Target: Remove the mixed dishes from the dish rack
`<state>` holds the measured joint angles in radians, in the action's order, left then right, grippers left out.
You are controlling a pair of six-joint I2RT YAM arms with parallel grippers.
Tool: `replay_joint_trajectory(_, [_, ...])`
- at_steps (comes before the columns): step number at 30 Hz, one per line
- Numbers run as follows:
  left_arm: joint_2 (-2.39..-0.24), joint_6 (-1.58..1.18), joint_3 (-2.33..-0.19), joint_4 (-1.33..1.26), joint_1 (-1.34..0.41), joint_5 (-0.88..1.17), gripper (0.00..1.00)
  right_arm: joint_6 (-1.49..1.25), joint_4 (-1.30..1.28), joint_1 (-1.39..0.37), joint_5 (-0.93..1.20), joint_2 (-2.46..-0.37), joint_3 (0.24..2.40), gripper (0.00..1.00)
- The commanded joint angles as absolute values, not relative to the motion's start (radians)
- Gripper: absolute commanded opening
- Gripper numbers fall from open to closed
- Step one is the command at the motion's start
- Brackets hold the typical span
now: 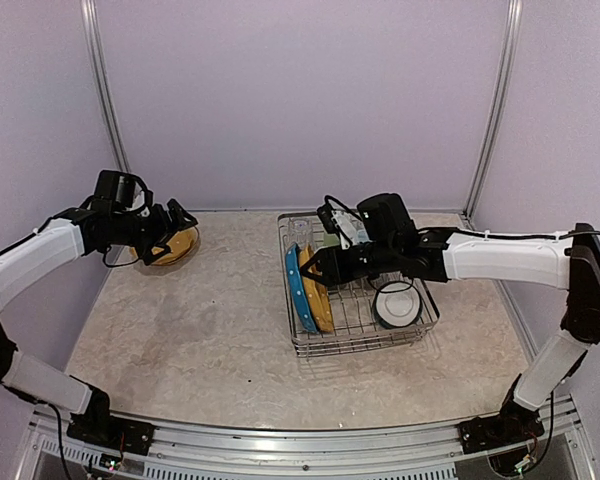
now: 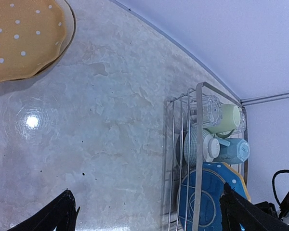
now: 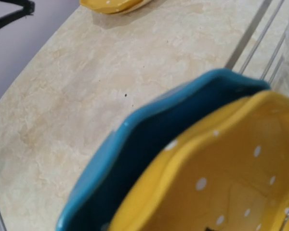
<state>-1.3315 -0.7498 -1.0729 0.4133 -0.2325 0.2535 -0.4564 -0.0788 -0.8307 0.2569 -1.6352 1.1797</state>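
Note:
The dish rack (image 1: 360, 347) stands right of centre. A blue dotted plate (image 1: 297, 290) and a yellow plate (image 1: 318, 300) stand upright in its left side, and a white bowl (image 1: 396, 303) lies at its right. My right gripper (image 1: 318, 268) is at the yellow plate's top rim; its fingers are visible in the top view. The right wrist view shows the blue plate (image 3: 135, 159) and yellow plate (image 3: 221, 178) up close. My left gripper (image 1: 175, 232) is open and empty beside a yellow dotted plate (image 1: 172, 246) on the table. The left wrist view shows a clear glass (image 2: 207, 109), green mug (image 2: 226, 118) and blue mug (image 2: 233, 150).
A striped white bowl (image 2: 197, 147) sits in the rack by the mugs. Walls close the table at the back and both sides. The yellow plate lies near the far left corner (image 2: 19, 38). Bare tabletop (image 1: 210, 320) lies between it and the rack.

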Motion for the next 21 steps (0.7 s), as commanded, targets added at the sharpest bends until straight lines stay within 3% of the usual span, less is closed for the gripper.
replay_joint_trajectory(1, [-1.299, -0.732, -1.095, 0.442, -0.245, 0.235, 0.99, -0.445, -0.106, -0.848, 0.24, -1.671, 1.206, 0.44])
replay_joint_trajectory(5, [-1.292, -0.731, -1.104, 0.452, -0.246, 0.234, 0.99, -0.447, -0.109, -0.852, 0.24, -1.682, 1.208, 0.37])
replay_joint_trajectory(9, [-1.284, -0.732, -1.108, 0.457, -0.253, 0.227, 0.99, -0.462, -0.113, -0.865, 0.213, -1.69, 1.21, 0.45])
replay_joint_trajectory(15, [-1.282, -0.735, -1.107, 0.454, -0.257, 0.223, 0.99, -0.468, -0.127, -0.891, 0.181, -1.711, 1.218, 0.44])
replay_joint_trajectory(21, [-1.291, -0.736, -1.116, 0.456, -0.268, 0.227, 0.99, -0.467, -0.115, -0.894, 0.182, -1.705, 1.22, 0.28])
